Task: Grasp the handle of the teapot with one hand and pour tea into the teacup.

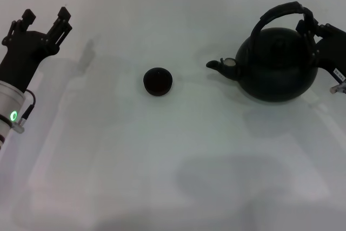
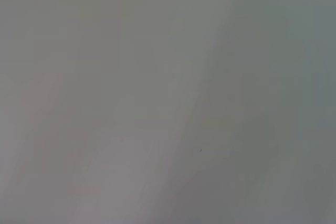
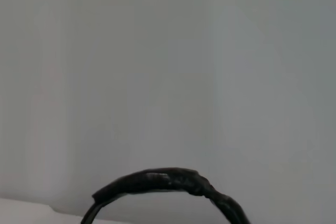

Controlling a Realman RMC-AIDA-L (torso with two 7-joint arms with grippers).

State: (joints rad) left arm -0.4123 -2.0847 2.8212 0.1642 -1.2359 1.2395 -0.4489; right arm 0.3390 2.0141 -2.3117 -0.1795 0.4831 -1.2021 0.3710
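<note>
The teapot (image 1: 277,63) stands well right of the teacup (image 1: 158,81), looking heavy and rigid. The right gripper (image 1: 309,28) is at its ribbed handle (image 1: 278,12); the left gripper (image 1: 46,17) hangs open, well left of the teacup.

Matte black teapot (image 1: 277,68), black teacup (image 1: 158,81), on a white table (image 1: 162,160).

the right gripper (image 1: 309,28) sits against the far side of the handle (image 1: 281,13), and the picture's right edge cuts off most of its arm, so how its jaws stand cannot be told. the teapot (image 1: 275,63) hides its own lid in the head view. the right wrist view shows only the top arc of the handle (image 3: 163,181); the pot below is cut off. the left wrist view is a featureless grey blur.
</note>
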